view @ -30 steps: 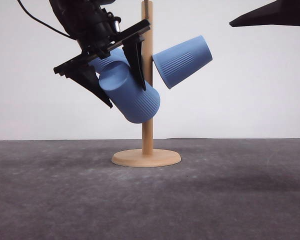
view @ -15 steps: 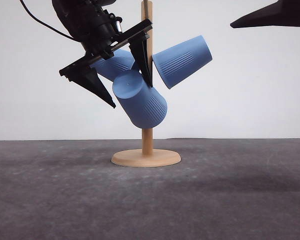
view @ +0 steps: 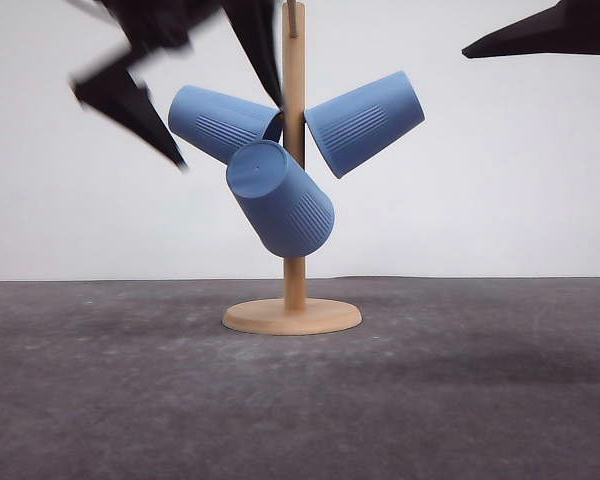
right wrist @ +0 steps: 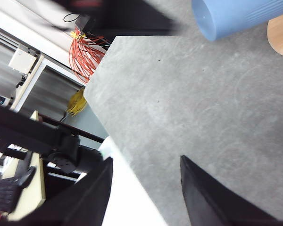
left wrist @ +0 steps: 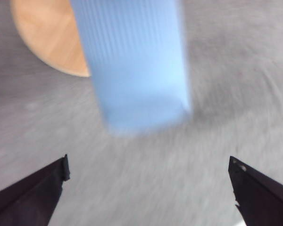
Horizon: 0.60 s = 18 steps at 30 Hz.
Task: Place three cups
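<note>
Blue cup hangs free on the wooden stand; left gripper, spread wide, has pulled up—three cups placed!

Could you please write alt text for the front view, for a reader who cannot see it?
Three light-blue cups hang tilted on a wooden peg stand on a grey table. The blurred left pincer, open, is above the upper left cup; the right arm juts in at the upper right.

A robotics lab, by the look of it.
Beyond the grey table, bundled red cables hung off metal-framed benches.
</note>
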Available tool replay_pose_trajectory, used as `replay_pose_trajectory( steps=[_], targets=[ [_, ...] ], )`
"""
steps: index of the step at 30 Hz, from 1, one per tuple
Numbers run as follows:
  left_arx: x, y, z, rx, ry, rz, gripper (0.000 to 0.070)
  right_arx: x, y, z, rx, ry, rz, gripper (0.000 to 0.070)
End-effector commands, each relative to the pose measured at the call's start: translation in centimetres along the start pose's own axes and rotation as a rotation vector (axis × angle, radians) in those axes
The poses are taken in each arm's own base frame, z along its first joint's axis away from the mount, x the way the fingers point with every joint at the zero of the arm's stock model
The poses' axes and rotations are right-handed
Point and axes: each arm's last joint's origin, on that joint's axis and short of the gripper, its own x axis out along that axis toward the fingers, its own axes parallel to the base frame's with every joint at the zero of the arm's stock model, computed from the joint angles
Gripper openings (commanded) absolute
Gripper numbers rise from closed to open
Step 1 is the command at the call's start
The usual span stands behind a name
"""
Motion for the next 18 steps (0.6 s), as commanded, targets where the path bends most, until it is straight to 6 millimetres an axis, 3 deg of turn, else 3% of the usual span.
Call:
replay_pose_trajectory(
  steps=[1,5,9,18],
  targets=[
    [-1.4,-0.3,-0.4,0.069,-0.031,0.032,0.0566,0.0,0.1,0.3,-0.018,-0.008,-0.019,0.0284],
    [-4.7,0.1,-3.2,0.096,-0.157,0.072,0.0536,-0.3,-0.4,-0.1,-0.012,-0.01,-0.123,0.0284],
    [-6.5,1.6,-6.6,0.107,-0.307,0.062,0.0514,-1.0,-1.3,-0.4,-0.028,-0.019,-0.294,0.0284],
    [-5.4,6.6,-14.7,0.044,-0.505,0.088,0.0509,-2.6,-2.9,-0.1,-0.163,-0.067,-0.624,0.0284]
  ],
)
